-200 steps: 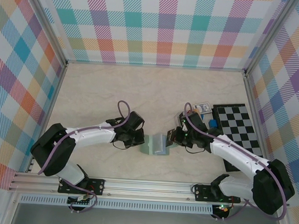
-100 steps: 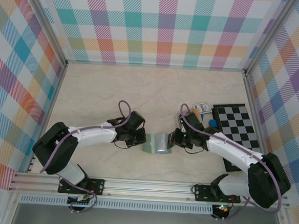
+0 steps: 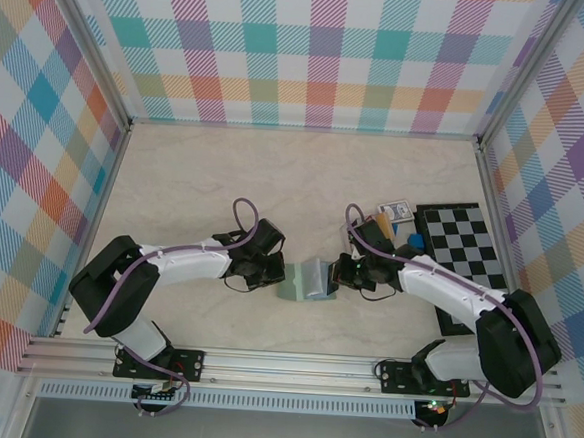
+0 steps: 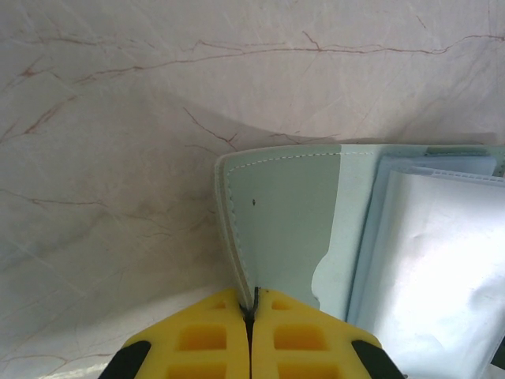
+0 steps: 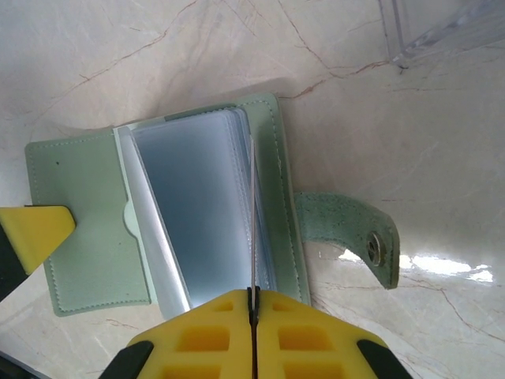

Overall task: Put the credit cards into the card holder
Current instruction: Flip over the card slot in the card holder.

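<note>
Now, from the top camera you are looking at the card holder [image 3: 306, 278] lying open on the table [image 3: 195, 172], between your two arms and toward the near edge. Your left gripper [image 3: 282, 276] is meeting its left side and your right gripper [image 3: 335, 275] its right side. The checkerboard [image 3: 465, 253] is lying off to the right, with the playing-card pack [image 3: 395, 210] just beside its far left corner.

On your left wrist camera, the left gripper [image 4: 250, 309] is pinching the edge of the card holder's [image 4: 288, 221] green cover. Its yellow fingers [image 4: 197, 339] are pressing together on that edge, and the pale sleeves are fanning out to the right.

On your right wrist camera, the right gripper [image 5: 252, 300] is squeezing shut on one thin leaf standing up among the holder's clear sleeves. You cannot tell whether that leaf is a card or a sleeve. The snap tab [image 5: 351, 229] is lying flat on the marble to the right. A yellow finger [image 5: 35, 229] of the left gripper is touching the cover's left edge.
</note>
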